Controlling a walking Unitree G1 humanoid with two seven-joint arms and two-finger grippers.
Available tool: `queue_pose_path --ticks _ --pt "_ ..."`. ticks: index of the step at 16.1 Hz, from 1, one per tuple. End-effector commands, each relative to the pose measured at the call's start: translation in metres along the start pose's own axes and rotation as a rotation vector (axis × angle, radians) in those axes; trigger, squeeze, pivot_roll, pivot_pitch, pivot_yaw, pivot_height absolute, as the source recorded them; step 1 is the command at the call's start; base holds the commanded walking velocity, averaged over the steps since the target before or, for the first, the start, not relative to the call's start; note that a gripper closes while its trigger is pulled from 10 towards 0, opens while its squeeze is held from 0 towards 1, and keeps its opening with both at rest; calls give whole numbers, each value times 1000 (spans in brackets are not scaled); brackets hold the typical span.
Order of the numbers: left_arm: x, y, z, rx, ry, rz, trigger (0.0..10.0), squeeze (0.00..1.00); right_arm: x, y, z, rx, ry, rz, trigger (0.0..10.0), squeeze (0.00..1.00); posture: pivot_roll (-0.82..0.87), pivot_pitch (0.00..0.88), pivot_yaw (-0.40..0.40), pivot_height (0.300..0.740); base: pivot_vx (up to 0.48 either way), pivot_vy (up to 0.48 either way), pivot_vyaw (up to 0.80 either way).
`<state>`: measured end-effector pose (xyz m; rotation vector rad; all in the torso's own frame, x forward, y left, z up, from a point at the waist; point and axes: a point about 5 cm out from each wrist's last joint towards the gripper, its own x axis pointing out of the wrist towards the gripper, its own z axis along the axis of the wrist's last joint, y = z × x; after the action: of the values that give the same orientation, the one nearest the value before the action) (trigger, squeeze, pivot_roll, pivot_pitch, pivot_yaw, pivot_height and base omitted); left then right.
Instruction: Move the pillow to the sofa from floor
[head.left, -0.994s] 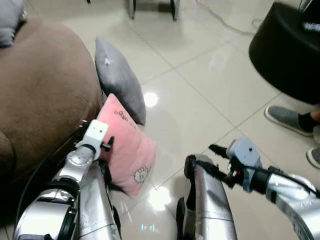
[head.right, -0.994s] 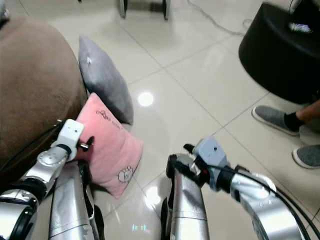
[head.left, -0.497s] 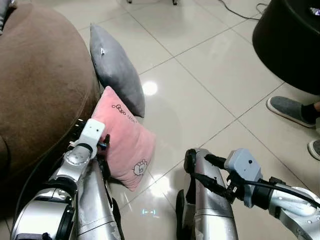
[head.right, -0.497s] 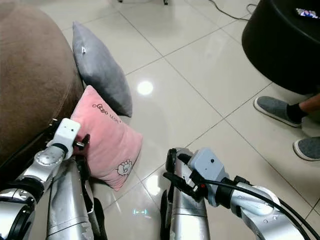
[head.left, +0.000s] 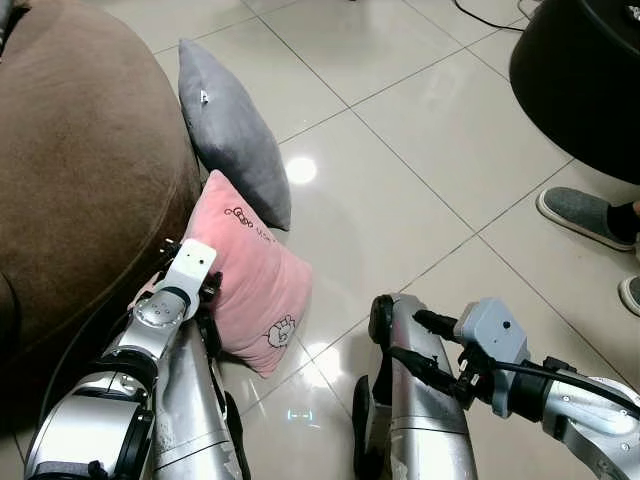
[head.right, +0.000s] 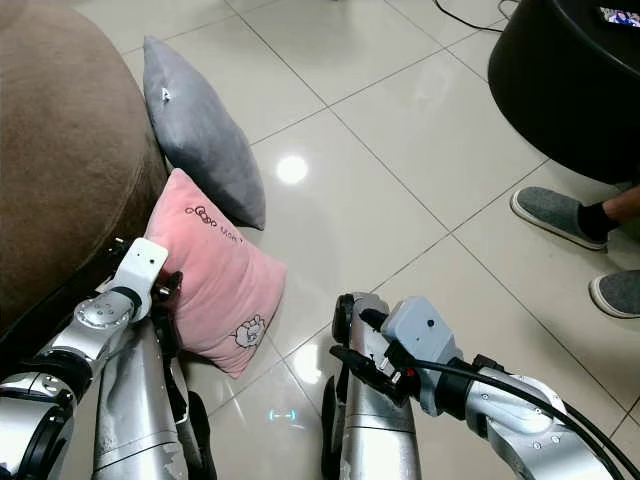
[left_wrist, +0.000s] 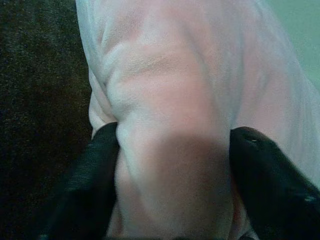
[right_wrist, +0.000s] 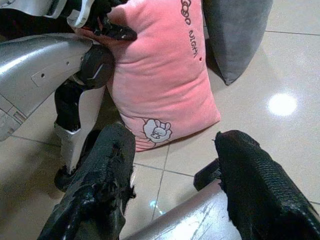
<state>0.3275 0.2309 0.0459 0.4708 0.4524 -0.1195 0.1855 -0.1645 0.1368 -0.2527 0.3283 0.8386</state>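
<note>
Leaning against the brown sofa at the left of the scene, the pink pillow stands on one corner on the tiled floor, with a grey pillow propped just beyond it, also against the sofa. The left gripper is at the pillow's near left edge, and the left wrist view shows its two black fingers pressed into either side of a bunched fold of pink fabric, so it is clenched on the pillow. The right gripper hangs low to the right, above the robot's right leg, well apart from the pillow, its fingers spread wide and holding nothing.

What matters for the lift is that the pillow lies directly ahead of the left gripper and right beside the sofa, its long axis tilted up and away toward the far left. The left arm is clearly the nearer one, and the sofa seat rises just to its left, so the carry looks short: up and leftward. A person's shoes stand at the far right near a black round stool.
</note>
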Motion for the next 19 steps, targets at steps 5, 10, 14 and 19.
queue_pose_path --ticks 5,10,14,19 --pt "-3 -7 -14 -32 49 -33 0 0 0 -1 -2 -1 3 3 10000 0 -151 275 -63 457 0 0 0" --pt "-2 -15 -13 -43 41 -62 0 0 5 0 -4 -1 -3 0 10000 0 -144 263 -55 457 0 0 0" --pt "-2 -18 -12 -50 37 -79 0 0 7 2 -5 -1 -4 1 10000 0 -141 254 -49 457 0 0 0" --pt "-1 -22 -9 -62 24 -103 0 0 12 1 -10 3 -7 -16 10000 0 -131 229 -38 457 0 0 0"
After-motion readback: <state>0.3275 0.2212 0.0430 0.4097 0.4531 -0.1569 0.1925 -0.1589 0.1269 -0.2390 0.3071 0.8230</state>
